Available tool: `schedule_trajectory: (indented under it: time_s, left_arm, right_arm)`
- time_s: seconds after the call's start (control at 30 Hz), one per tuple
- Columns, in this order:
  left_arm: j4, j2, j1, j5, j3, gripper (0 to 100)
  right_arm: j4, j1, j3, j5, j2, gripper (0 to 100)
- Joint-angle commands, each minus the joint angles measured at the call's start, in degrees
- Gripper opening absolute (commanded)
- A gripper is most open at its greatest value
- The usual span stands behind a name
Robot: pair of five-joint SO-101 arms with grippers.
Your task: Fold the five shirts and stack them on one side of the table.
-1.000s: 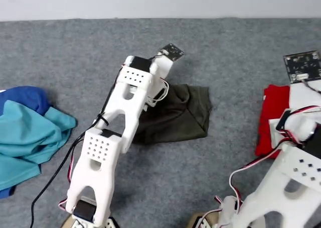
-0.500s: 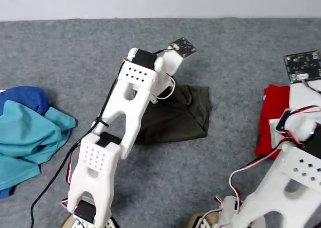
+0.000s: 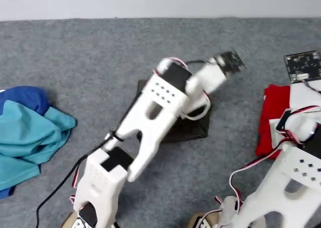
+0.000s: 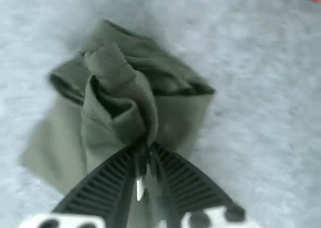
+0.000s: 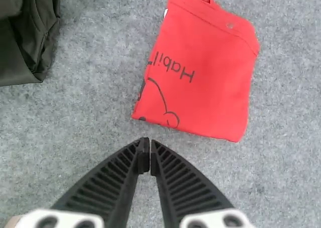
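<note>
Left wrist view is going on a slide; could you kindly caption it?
Left gripper shut on a bunched fold of the olive shirt over grey carpet.

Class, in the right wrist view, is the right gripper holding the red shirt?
No, the right gripper is shut over bare carpet, apart from the folded red shirt.

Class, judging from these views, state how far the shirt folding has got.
Done: the red shirt lies folded on the table's right side. In hand: the left tool is shut on the olive shirt. Left: the teal shirt and blue shirt lie crumpled, overlapping.
</note>
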Motion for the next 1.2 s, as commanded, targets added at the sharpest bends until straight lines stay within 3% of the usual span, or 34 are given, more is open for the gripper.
schedule_trajectory:
  time_s: [0.0,0.23,0.47,0.63,0.77,0.97,1.17]
  left_arm:
    - [1.2,-3.6,3.1,0.1,5.1,2]
    - [0.1,-3.5,4.5,0.0,18.4,3]
    - [1.3,-9.9,2.7,5.4,19.0,21]
    - [1.3,-18.1,1.1,7.3,19.1,24]
    - [1.2,-24.7,-6.2,8.0,19.0,21]
    - [1.3,-32.9,-18.8,5.5,19.5,1]
    - [1.3,-40.1,-30.4,1.6,25.1,1]
  right_arm:
    - [2.2,0.7,-0.2,0.2,-1.7,1.1]
    - [2.2,0.7,-0.2,0.3,-1.7,1.2]
    - [2.2,0.7,-0.3,0.4,-1.7,1.2]
    - [2.2,0.7,-0.3,0.2,-1.7,1.3]
    - [2.2,0.5,-0.3,0.1,-1.0,1.4]
    - [2.1,-6.0,2.5,-1.1,2.9,1.5]
    - [-7.6,-17.2,3.1,-10.6,14.7,1.5]
